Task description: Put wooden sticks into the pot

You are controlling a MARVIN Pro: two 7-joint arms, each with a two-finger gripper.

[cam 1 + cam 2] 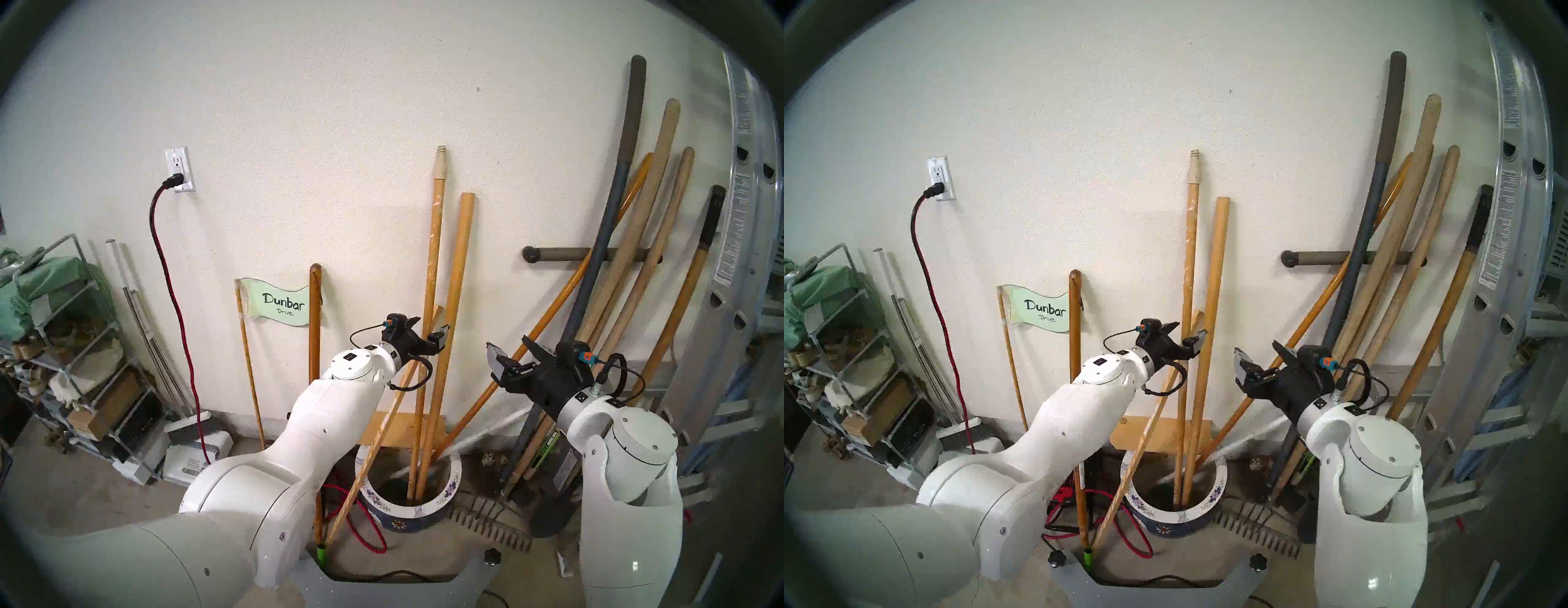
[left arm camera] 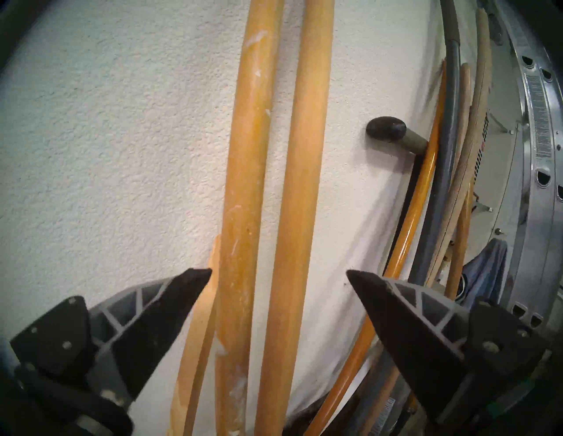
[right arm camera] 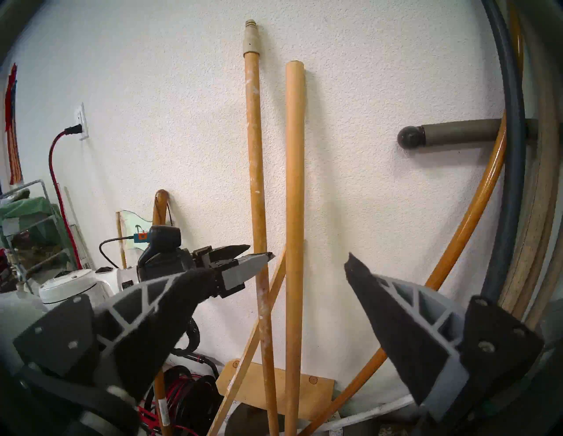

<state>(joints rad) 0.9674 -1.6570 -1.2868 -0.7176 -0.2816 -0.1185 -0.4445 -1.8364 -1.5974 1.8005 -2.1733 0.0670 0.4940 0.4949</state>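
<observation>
My left gripper (image 1: 427,332) and right gripper (image 1: 511,356) both gape empty. The white-speckled yellow wooden pole (image 1: 432,271) and plain round tan dowel (image 1: 456,271) already stand in the white-rimmed blue ceramic pot (image 1: 441,501); the thin square slat (image 1: 360,471) leans outside its rim. It looks light, stiff and smooth, so I would pinch it mid-length.

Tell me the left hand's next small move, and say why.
Probably shift the open left hand across to the thin slat and close on it. The speckled pole and plain dowel already stand in the pot, while the slat's foot sits on the floor outside the rim. The left hand holds nothing, and the slat's upper end is just beside it.
</observation>
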